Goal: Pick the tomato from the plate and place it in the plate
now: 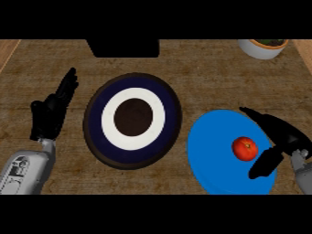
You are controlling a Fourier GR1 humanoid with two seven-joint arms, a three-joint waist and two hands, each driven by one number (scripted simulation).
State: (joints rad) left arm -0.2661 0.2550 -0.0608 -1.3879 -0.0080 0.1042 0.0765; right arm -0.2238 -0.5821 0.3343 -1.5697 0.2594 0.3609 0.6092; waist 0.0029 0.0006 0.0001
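A small red tomato [244,148] lies on the blue plate [212,146] at the lower right of the head view. My right hand [284,134] hovers over that plate's right side, open, with its fingers reaching past the tomato at the far side and its thumb [265,165] at the near side; the tomato sits in the gap, not gripped. A dark plate [132,120] with a navy band, a white ring and a brown centre lies in the middle of the counter. My left hand [52,109] rests open at the left, fingers up, clear of both plates.
A white bowl [262,47] with dark contents stands at the far right corner. A black block [124,47] sits at the far edge, centre-left. Light wooden borders run along the counter's left and right sides.
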